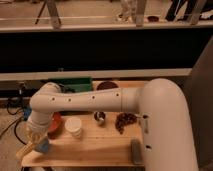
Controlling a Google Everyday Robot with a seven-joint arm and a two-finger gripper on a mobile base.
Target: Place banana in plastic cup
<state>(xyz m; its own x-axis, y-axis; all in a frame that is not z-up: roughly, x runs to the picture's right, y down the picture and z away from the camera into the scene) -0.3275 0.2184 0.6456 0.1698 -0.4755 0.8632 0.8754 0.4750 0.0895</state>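
A pale yellow banana (pixel 26 149) shows at the front left corner of the wooden table (pixel 95 150), lying slanted. My gripper (pixel 36 139) is at the end of the white arm (pixel 85 100), right above and against the banana; whether it holds the banana does not show. A white plastic cup (pixel 74 127) stands upright on the table, to the right of the gripper and apart from it.
A red bowl (pixel 54 123) sits between gripper and cup. A small metal cup (pixel 99 117), a brown heap (pixel 126 121) and a grey block (pixel 136 150) lie to the right. A green box (pixel 76 84) and a dark plate (pixel 106 86) are at the back. A blue object (pixel 43 146) is beside the gripper.
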